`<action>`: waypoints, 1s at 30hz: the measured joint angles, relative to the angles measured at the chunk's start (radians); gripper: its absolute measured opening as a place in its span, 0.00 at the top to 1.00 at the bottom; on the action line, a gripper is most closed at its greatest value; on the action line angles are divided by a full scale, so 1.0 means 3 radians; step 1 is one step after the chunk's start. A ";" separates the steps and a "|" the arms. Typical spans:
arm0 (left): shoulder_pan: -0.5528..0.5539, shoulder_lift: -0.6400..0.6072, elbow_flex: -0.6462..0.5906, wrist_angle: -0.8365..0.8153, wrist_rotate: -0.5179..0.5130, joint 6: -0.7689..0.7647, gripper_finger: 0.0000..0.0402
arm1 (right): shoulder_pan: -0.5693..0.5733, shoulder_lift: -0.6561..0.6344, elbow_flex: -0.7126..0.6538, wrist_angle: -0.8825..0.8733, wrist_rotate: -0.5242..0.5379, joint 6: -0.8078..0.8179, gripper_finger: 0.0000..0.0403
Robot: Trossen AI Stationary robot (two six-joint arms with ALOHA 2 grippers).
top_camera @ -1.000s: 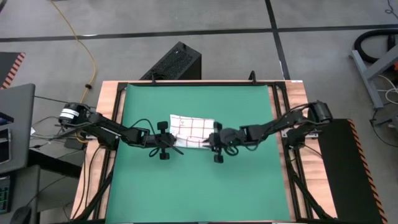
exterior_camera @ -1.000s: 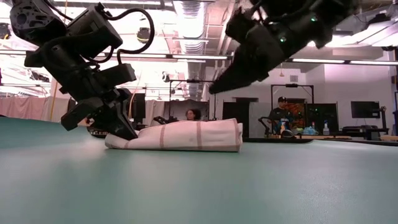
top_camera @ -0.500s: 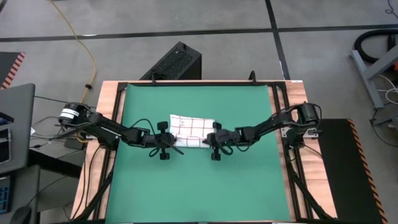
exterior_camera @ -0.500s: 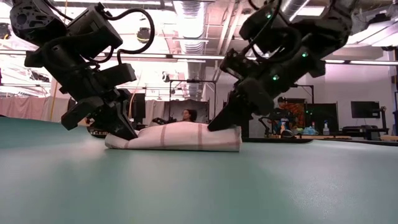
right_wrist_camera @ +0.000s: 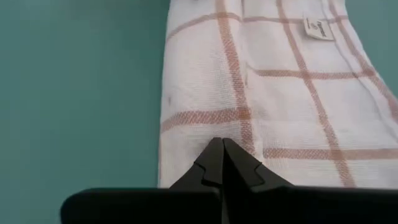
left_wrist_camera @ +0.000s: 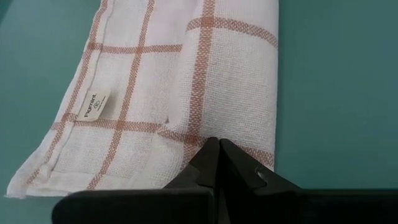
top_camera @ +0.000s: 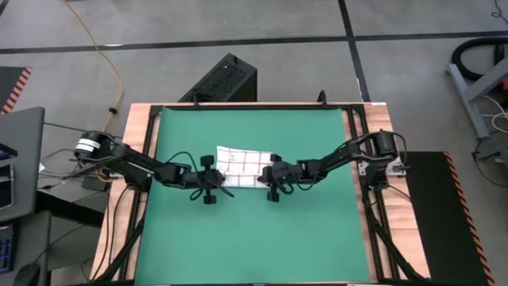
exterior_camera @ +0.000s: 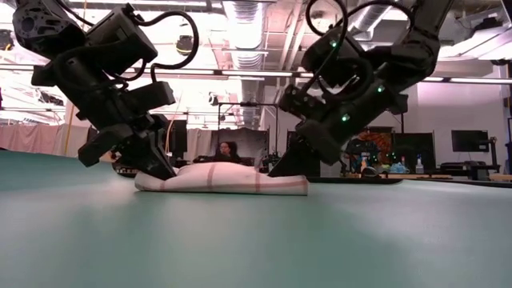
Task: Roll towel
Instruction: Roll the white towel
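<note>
Towel [top_camera: 244, 168] lies part-rolled on the green mat [top_camera: 317, 230] between both sets of jaws; left gripper [left_wrist_camera: 214, 152] and right gripper [right_wrist_camera: 219, 152] each pinch one end of its rolled edge. Rolling looks mid-way, and next both ends probably need turning over together toward the flat part ahead.

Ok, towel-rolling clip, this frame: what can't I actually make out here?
- High view: the towel ends lie under both grippers, so the rolled edge's shape is hidden.
- Wrist views: whether each gripper's shut fingers pinch cloth or only press it; the fingers cover the contact.
- Left wrist view: the label print is too small.
</note>
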 joint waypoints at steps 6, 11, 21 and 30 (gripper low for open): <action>-0.0088 -0.0288 -0.0003 -0.0112 0.0008 -0.0065 1.00 | -0.0017 0.0198 0.0008 0.0012 0.0007 0.0212 0.95; -0.0135 -0.0725 -0.0004 -0.0350 -0.0166 -0.0200 1.00 | -0.0014 0.0248 0.0007 -0.0007 0.0067 0.0274 0.95; -0.0134 -0.0850 -0.0105 0.0637 -0.0051 0.0340 1.00 | -0.0014 0.0249 -0.0001 0.0014 0.0068 0.0259 0.95; 0.0051 -0.0194 -0.0586 0.1783 -0.0116 0.0465 1.00 | -0.0011 0.0253 -0.0006 0.0039 0.0068 0.0252 0.95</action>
